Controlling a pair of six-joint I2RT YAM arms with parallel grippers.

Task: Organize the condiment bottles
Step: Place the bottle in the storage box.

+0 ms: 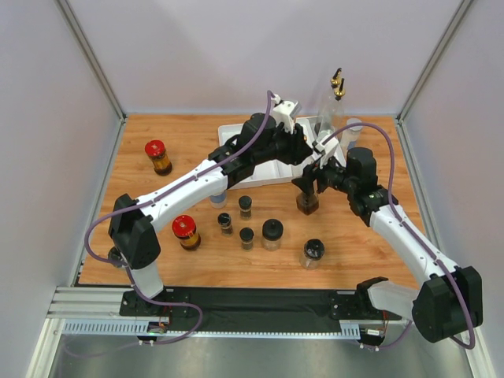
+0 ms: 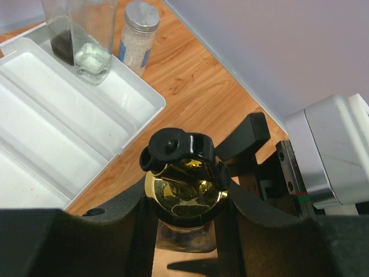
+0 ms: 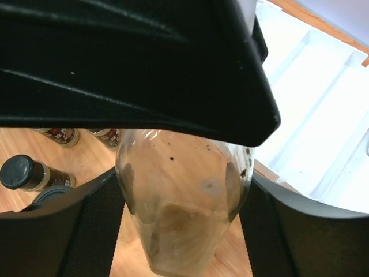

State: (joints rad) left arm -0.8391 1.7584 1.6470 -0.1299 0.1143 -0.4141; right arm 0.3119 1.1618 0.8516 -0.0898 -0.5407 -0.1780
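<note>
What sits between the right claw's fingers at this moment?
The body of a clear bottle, brownish residue inside, fills the gap between the two fingers of the right claw. The right wrist view shows it.

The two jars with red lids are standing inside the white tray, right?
No. The top view shows the far red-lidded jar and the near red-lidded jar standing on the wooden table, not inside the white tray.

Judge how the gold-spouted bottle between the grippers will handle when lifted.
Likely slippery: the gold-spouted bottle is smooth clear glass in the right gripper. Probably light, with only a little dark content low down. Apt to tip: tall and narrow, with the left gripper pinching only its spout.
</note>
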